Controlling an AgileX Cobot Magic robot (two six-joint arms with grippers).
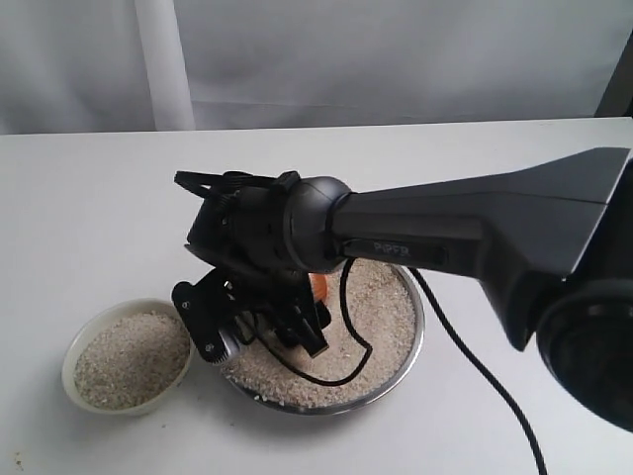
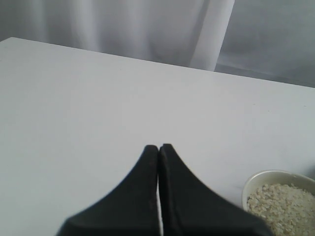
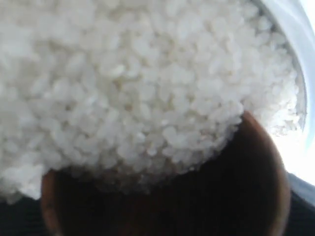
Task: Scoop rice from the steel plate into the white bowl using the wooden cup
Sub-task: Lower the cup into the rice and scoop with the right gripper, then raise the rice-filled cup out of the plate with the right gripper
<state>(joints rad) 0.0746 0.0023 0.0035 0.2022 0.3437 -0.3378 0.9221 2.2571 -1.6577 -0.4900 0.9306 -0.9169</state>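
Observation:
The steel plate (image 1: 419, 336) sits mid-table, filled with rice (image 1: 381, 297). My right gripper (image 1: 289, 319) reaches down into it, shut on the wooden cup (image 1: 318, 286), of which only an orange-brown sliver shows behind the fingers. In the right wrist view the cup (image 3: 261, 187) is tipped with its mouth pushed into the rice (image 3: 138, 83), and grains spill into its dark inside; the plate's rim (image 3: 291, 24) shows beyond. The white bowl (image 1: 69, 361) stands left of the plate, holding rice (image 1: 129, 358). My left gripper (image 2: 158, 147) is shut and empty, over bare table, with the bowl (image 2: 261, 176) off to its side.
A black cable (image 1: 346, 368) loops from the right gripper across the rice, and another trails over the plate's rim toward the front edge (image 1: 485, 371). The right arm (image 1: 475, 233) spans the table's right side. A white curtain (image 1: 316, 49) hangs behind.

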